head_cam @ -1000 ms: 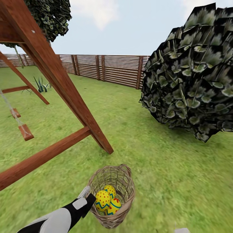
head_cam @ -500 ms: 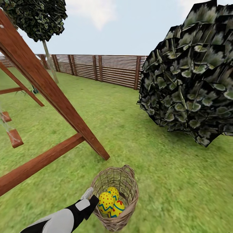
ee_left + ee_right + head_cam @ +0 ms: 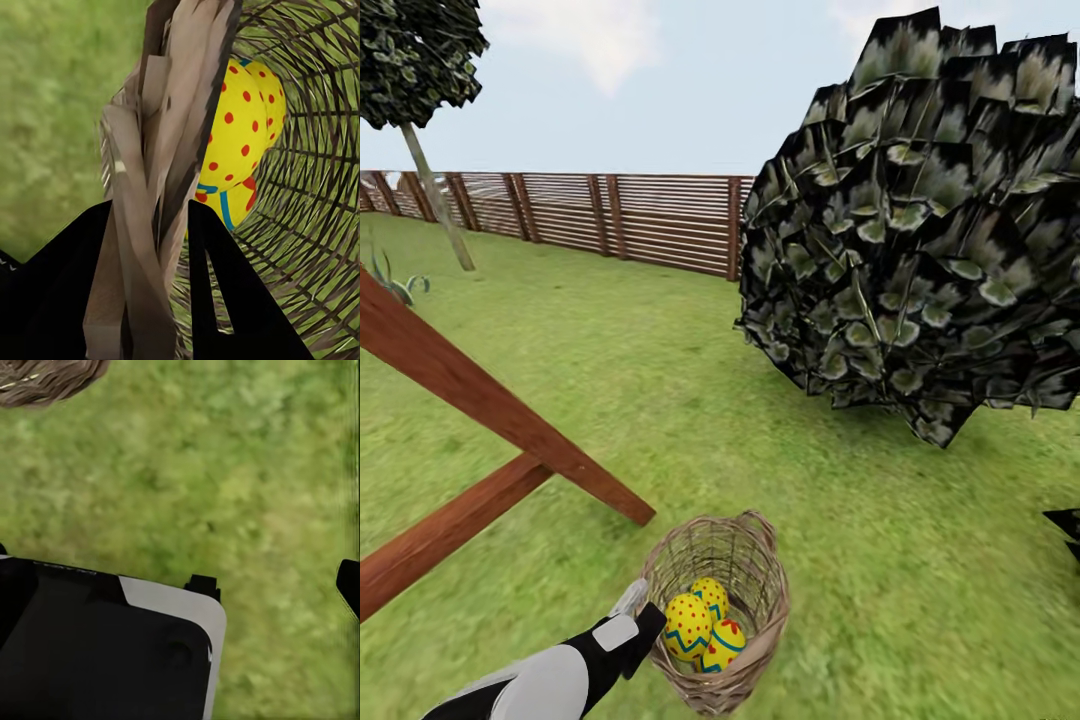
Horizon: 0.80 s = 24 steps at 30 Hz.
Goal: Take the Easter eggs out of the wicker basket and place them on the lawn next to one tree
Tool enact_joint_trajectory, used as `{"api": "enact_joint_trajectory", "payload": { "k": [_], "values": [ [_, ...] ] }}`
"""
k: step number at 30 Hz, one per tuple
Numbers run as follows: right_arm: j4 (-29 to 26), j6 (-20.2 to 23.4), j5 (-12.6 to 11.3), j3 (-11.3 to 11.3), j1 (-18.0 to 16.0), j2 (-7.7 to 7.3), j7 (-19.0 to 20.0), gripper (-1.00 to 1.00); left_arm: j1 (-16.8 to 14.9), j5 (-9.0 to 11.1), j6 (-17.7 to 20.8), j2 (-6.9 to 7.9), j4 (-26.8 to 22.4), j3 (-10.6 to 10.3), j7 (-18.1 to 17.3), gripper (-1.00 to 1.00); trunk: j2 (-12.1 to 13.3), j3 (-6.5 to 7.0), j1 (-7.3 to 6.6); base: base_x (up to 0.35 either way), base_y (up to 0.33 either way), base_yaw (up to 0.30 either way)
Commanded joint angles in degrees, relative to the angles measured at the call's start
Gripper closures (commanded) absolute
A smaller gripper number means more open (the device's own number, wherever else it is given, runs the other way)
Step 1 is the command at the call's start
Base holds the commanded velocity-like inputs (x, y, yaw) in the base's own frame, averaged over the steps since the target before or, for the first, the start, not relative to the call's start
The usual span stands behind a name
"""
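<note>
Basket: the wicker basket (image 3: pixel 745 560) is held up by the left gripper low in the head view, nearer than the foot of a slanting wooden beam (image 3: pixel 490 400).
Eggs: three yellow eggs (image 3: pixel 702 620) with red dots and blue zigzags lie together in the bottom of the basket, touching one another; the left wrist view shows them past the rim, through the basket's open mouth.
Left gripper: the left gripper (image 3: pixel 635 605) is at the basket's near rim, and in the left wrist view its two dark fingers (image 3: pixel 217 300) stand either side of the woven rim (image 3: pixel 161 187), clamped on it.
Right gripper: the right wrist view looks down on grass (image 3: pixel 240 487), with one dark fingertip (image 3: pixel 349 585) at the frame's edge; whether its jaws are open or closed cannot be told.
Surroundings: a large dark-leaved bush (image 3: pixel 920 230) rises to the right, a slatted wooden fence (image 3: pixel 620 215) runs behind, and a thin-trunked tree (image 3: pixel 435 185) stands far left.
</note>
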Motion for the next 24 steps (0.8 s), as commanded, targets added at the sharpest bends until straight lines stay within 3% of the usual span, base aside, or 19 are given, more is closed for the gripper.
{"api": "enact_joint_trajectory", "payload": {
  "k": [1,16,24],
  "values": [
    [0.2,-0.4,0.5,-0.5,-0.1,-0.04,0.1,-1.0,-0.1,-0.3,0.1,0.0,0.0,0.7,0.2,1.0,-0.1,-0.07,0.07,0.324,-0.124,-0.283],
    [0.2,-0.4,0.5,-0.5,-0.1,-0.04,0.1,-1.0,-0.1,-0.3,0.1,0.0,0.0,0.7,0.2,1.0,-0.1,0.5,0.07,0.324,-0.124,-0.255],
    [0.3,-0.4,0.7,-0.5,-0.1,-0.04,0.1,-1.0,-0.1,-0.3,0.1,0.0,0.0,0.7,0.2,1.0,-0.1,0.54,0.07,0.324,-0.124,-0.029]
  ]
}}
